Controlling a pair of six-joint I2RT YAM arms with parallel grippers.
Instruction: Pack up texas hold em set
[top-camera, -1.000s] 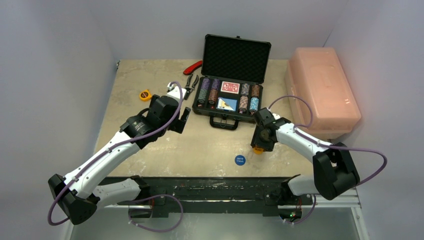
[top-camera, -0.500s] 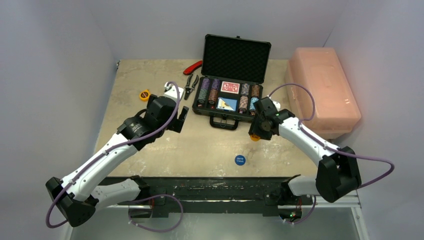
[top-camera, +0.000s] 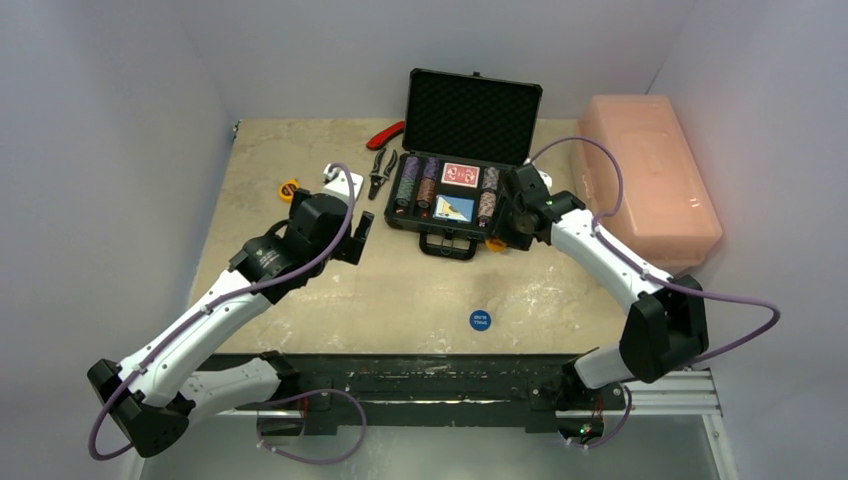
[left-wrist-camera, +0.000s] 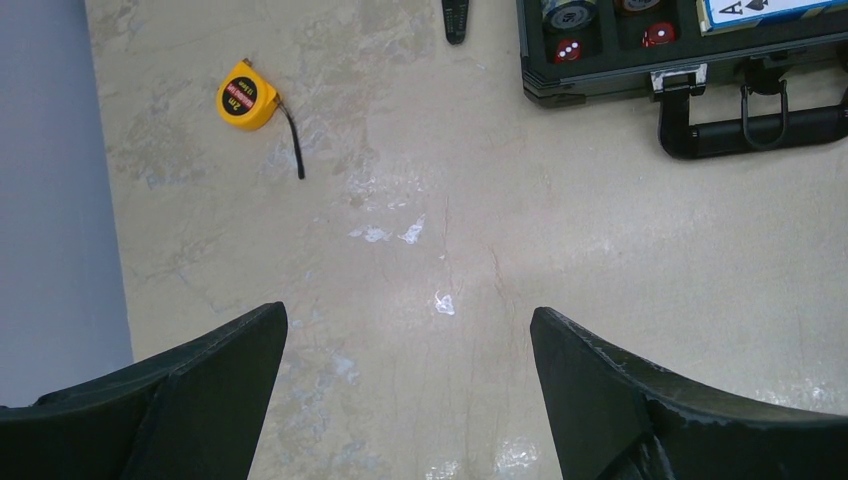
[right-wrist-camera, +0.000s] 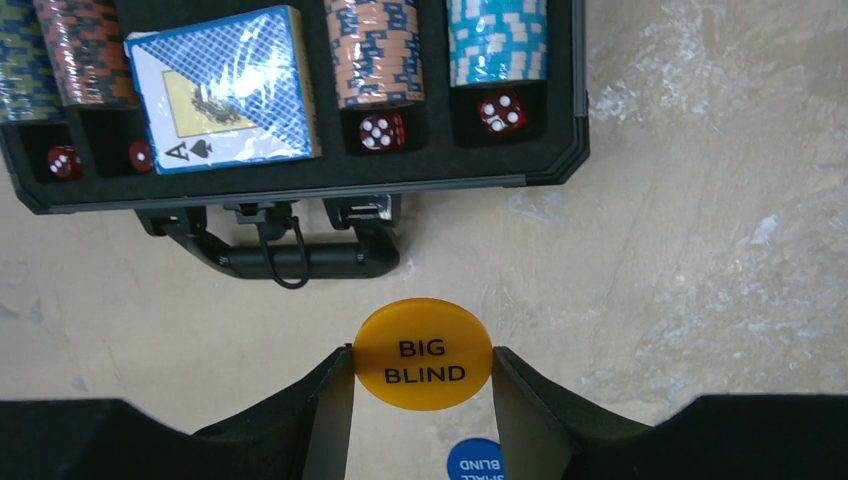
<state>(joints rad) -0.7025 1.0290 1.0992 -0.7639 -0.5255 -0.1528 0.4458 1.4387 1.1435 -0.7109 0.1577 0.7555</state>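
Here, your right gripper (right-wrist-camera: 423, 372) pinches the round orange plastic disc marked BIG BLIND (right-wrist-camera: 423, 350) by its edges, jaws about half apart, just in front of the open black handled briefcase (right-wrist-camera: 300, 186). The case lies lengthwise across the beige stone-look table (top-camera: 400, 290), handle toward you, foam-lined lid (top-camera: 472, 115) upright at the far side. Open table runs from the case to the near edge, where the round blue disc (top-camera: 480, 320) rests. Your left gripper (left-wrist-camera: 408, 320) hangs wide and empty left of the case, near the yellow tape measure (left-wrist-camera: 245, 97).
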